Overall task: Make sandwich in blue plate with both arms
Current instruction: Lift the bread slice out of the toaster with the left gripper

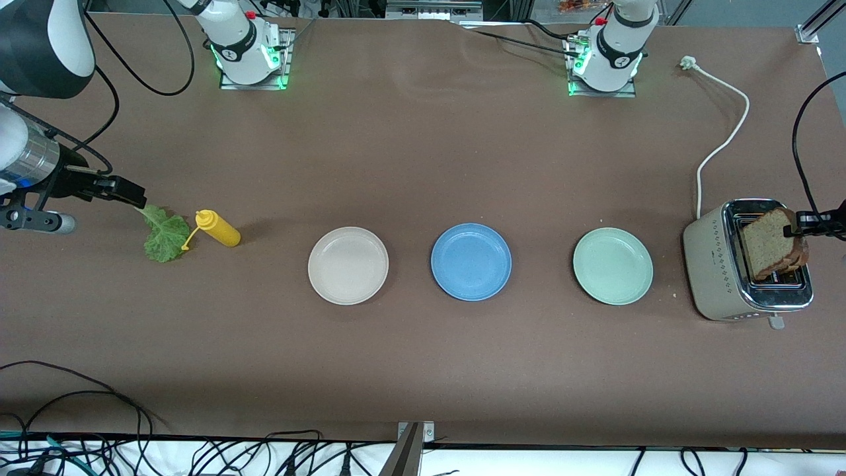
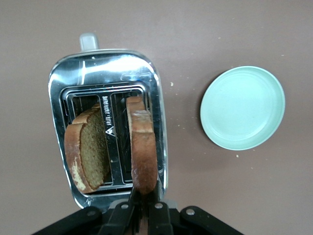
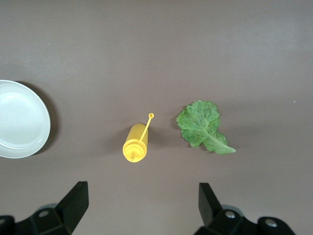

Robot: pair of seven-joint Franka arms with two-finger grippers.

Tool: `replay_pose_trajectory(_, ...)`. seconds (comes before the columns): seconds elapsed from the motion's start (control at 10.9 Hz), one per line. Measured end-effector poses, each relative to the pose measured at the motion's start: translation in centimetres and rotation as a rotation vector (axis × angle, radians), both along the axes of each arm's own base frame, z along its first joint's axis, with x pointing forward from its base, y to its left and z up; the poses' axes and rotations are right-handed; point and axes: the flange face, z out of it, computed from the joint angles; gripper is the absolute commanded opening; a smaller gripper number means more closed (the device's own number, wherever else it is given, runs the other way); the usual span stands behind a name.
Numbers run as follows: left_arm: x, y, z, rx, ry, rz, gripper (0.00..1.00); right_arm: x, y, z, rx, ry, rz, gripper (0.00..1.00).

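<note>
Brown matting covers the whole table (image 1: 423,370), and the sandwich is barely begun. Nearest the front camera in the middle row, the round medium-blue plate with a raised rim (image 1: 470,262) lies bare, between a cream-white plate (image 1: 348,265) and a mint-green plate (image 1: 613,266). Toward the left arm's end, the beige and chrome toaster (image 1: 710,264) holds two brown wholegrain bread slices; the left gripper (image 2: 139,203) is clamped on the crust of one slice (image 2: 143,152), the other slice (image 2: 88,149) leaning in its slot. Toward the right arm's end, a crinkled green lettuce leaf (image 1: 164,235) lies beside a yellow squeeze bottle (image 1: 218,229). The right gripper (image 3: 142,203) hovers above them, jaws wide apart and holding nothing. Everything remains to be stacked.
</note>
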Motion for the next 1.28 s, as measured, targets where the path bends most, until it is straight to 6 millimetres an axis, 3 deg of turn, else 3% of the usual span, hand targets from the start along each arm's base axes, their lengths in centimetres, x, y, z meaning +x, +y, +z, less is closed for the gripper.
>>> replay_pose_trajectory(0.28,0.5,-4.5,3.9,0.006,-0.013,-0.069,0.0,0.0,0.0,0.0,0.0,0.0,0.0,1.0)
replay_pose_trajectory(0.46,0.6,-8.8,4.7,-0.004,0.01,-0.131,0.0,0.0,0.0,0.0,0.0,0.0,0.0,1.0)
replay_pose_trajectory(0.64,0.9,-12.8,4.3,-0.068,0.021,-0.174,0.0,0.0,0.0,0.0,0.0,0.0,0.0,1.0)
replay_pose_trajectory(0.83,1.5,-17.6,2.2,-0.142,0.055,-0.226,0.0,0.0,0.0,0.0,0.0,0.001,0.001,1.0)
replay_pose_trajectory(1.1,1.9,-26.7,-2.6,-0.314,0.14,-0.301,0.0,0.0,0.0,-0.1,0.0,0.002,0.001,1.0)
replay_pose_trajectory(1.28,2.3,-29.4,-7.2,-0.462,0.214,-0.27,0.0,0.0,0.0,-0.1,0.0,0.002,0.001,1.0)
